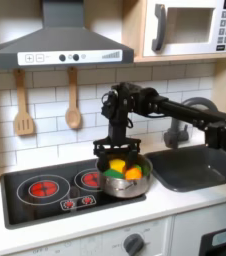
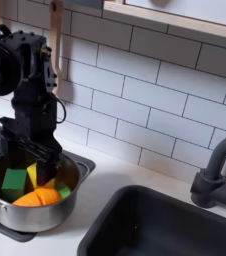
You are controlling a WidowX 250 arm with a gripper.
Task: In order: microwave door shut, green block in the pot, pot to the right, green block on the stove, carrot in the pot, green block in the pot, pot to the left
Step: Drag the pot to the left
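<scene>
Pot (image 1: 124,184) at stove (image 1: 35,190) right edge, pincer's fingers down inside it

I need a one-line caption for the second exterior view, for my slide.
Gripper fingers down inside the steel pot holding the green block and carrot.

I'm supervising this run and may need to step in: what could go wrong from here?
1. The pot sits at the stove's right edge beside the sink; a drag the wrong way might tip it in.
2. The gripper's fingers are inside the crowded pot; closing might catch the carrot or yellow piece rather than the green block.
</scene>
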